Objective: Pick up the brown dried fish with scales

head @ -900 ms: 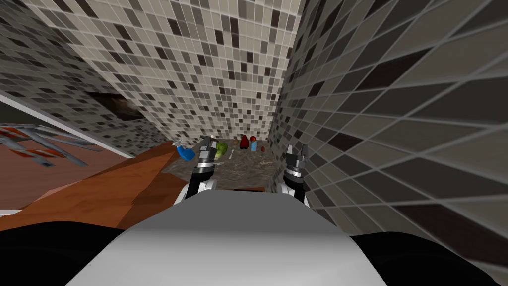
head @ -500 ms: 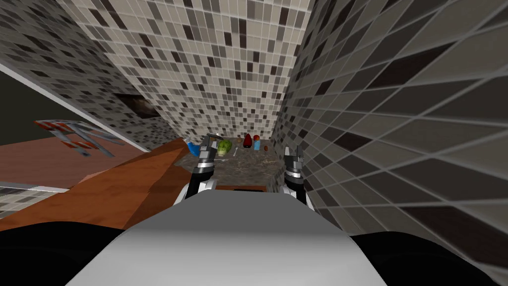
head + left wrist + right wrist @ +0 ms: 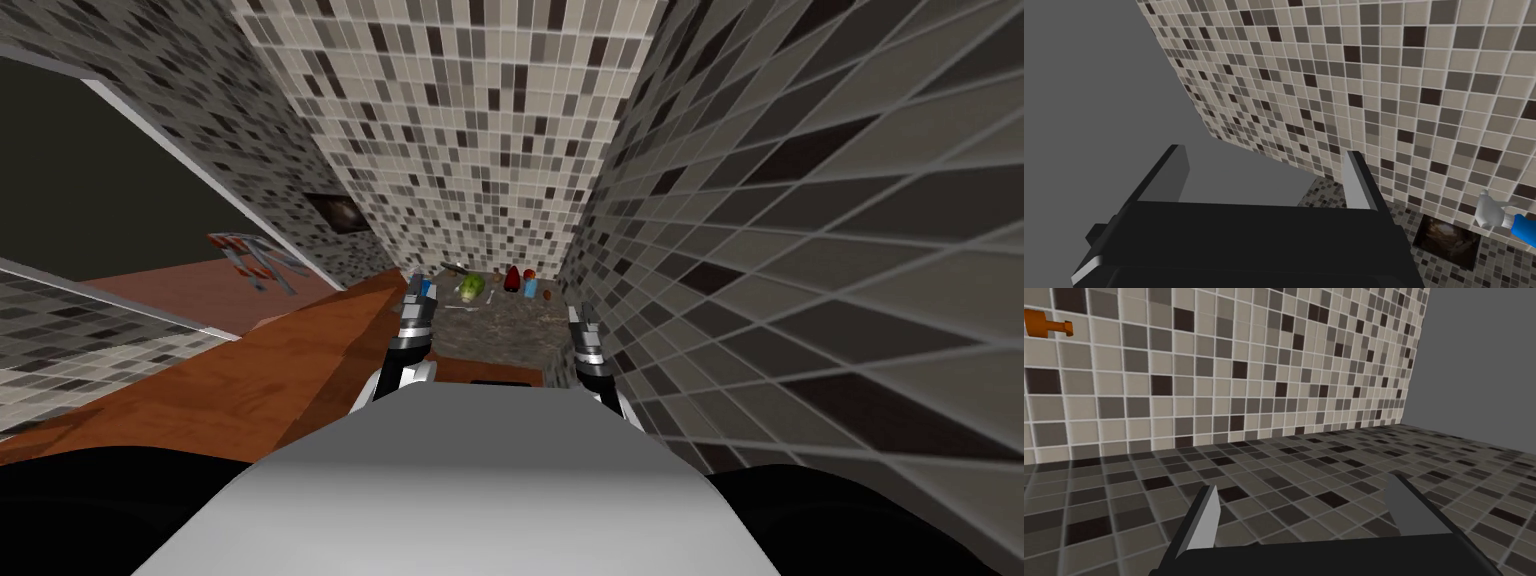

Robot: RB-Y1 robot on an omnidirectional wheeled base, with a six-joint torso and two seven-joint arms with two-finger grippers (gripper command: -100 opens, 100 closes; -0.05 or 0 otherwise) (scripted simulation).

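Note:
Several small things stand on a dark stone counter [image 3: 495, 318] in the tiled corner ahead. Among them is a small brown oval thing [image 3: 547, 295] near the right wall, too small to tell scales. An orange-brown shape with a tail-like end [image 3: 1046, 327] shows against the wall tiles in the right wrist view. My left gripper [image 3: 417, 292] [image 3: 1266, 175] hangs open over the counter's left edge, holding nothing. The right gripper [image 3: 580, 316] [image 3: 1304, 508] is open and empty beside the right wall, short of the brown thing.
On the counter are a green thing [image 3: 472, 288], a red bottle [image 3: 512, 279], a small blue item [image 3: 529, 289] and a blue spray bottle [image 3: 1504, 219]. A reddish wooden surface [image 3: 250, 370] runs along the left. The tiled right wall [image 3: 800, 300] is close.
My view has swung, so the counter and its things sit farther right and look smaller. Both grippers stay open; the right one sits slightly lower in the picture.

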